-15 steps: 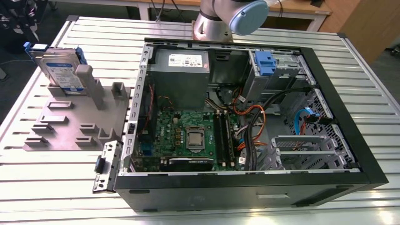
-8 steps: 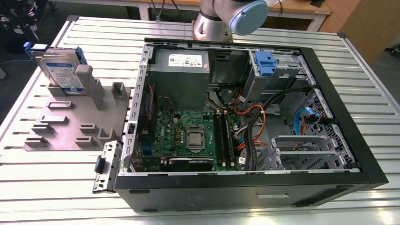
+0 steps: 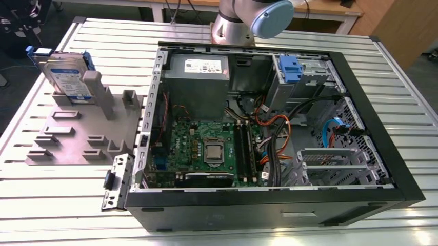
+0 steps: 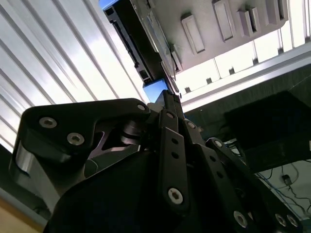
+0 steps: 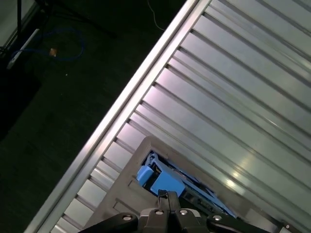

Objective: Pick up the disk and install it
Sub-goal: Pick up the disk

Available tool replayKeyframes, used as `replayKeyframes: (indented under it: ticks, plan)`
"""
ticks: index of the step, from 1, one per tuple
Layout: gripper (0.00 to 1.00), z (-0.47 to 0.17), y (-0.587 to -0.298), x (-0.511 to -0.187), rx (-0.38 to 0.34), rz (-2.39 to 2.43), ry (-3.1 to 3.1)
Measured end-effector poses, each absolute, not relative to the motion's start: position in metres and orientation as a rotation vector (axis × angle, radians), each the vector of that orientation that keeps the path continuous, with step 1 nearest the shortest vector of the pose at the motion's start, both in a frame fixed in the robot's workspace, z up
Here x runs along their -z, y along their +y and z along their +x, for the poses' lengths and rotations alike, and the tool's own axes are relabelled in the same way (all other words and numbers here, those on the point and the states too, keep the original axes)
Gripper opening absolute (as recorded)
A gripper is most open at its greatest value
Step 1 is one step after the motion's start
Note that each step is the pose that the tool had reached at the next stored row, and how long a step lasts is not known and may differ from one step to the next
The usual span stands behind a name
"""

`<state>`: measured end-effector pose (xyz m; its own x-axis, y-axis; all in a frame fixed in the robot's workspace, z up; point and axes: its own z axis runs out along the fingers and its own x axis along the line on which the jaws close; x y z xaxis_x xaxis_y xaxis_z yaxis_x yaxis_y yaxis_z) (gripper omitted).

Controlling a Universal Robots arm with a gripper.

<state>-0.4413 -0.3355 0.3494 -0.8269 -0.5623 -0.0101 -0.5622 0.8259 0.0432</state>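
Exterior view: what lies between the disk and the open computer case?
In the exterior view, grey upright posts of the fixture plate holding the disk stand between it and the computer case.

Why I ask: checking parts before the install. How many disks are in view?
1. The disk stands on edge in the grey rack at the exterior view's left, beside the computer case; others may be hidden inside it.

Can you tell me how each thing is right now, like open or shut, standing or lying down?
Silver rectangular disk with blue side rails: standing on edge in the grey slotted holder, not gripped.
Black computer case: lying on its side, open on top.
Black gripper: shut, holding nothing.
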Motion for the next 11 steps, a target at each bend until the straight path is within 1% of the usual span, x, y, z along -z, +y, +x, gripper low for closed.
replayKeyframes:
  ticks: [11]
  plan:
    - [0.11,-0.4413,-0.3355,-0.3494,0.069,1.128,-2.925]
